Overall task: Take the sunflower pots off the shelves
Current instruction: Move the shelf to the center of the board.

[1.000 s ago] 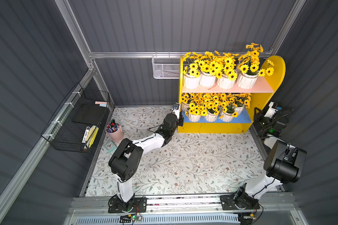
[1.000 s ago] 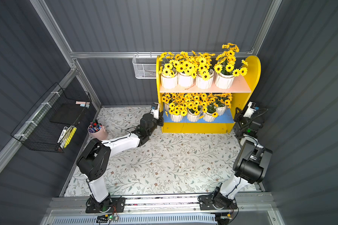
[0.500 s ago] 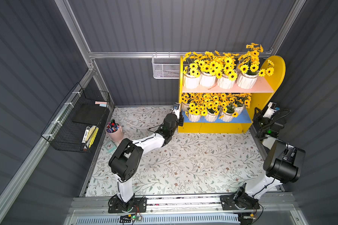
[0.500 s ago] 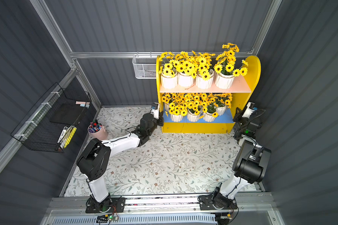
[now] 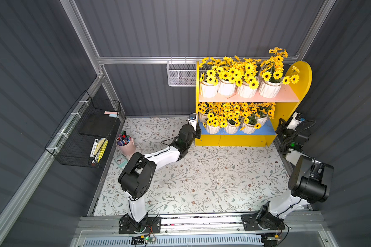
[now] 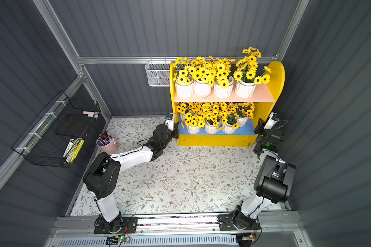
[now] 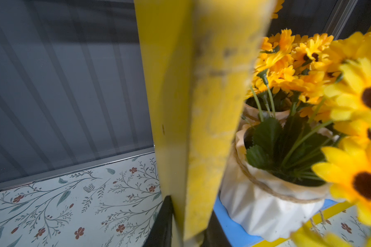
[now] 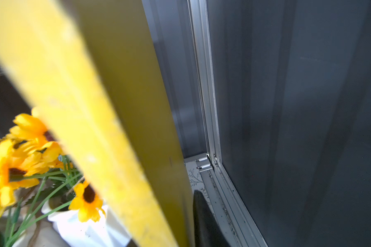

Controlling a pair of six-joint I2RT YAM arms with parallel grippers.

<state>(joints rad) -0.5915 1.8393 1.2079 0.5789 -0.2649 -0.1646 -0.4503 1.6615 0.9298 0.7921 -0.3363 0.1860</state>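
Observation:
The yellow shelves [image 5: 231,140] [image 6: 212,140] stand at the back right. Several sunflower pots [image 5: 226,87] line the pink upper board, and more pots [image 5: 231,128] crowd the blue lower board. My left gripper [image 5: 198,130] [image 6: 176,130] is shut on the shelves' left side panel [image 7: 201,107], which passes between its black fingers [image 7: 165,218]; a white ribbed pot [image 7: 266,209] stands just inside. My right gripper [image 5: 280,126] [image 6: 257,126] [image 8: 169,231] is shut on the right side panel [image 8: 84,107], with a pot [image 8: 84,231] beyond it.
A white mesh basket [image 5: 180,74] hangs on the back wall beside the shelves. A black wire rack [image 5: 84,132] hangs on the left wall, with a pink cup of markers [image 5: 125,145] and a small teal clock [image 5: 120,160] below. The right wall runs close to the shelves.
My right gripper has closed the last bit onto the right side panel, and its arm has shifted slightly. The upper part of the shelves and its pots have shifted slightly left, and the left arm a touch with them.

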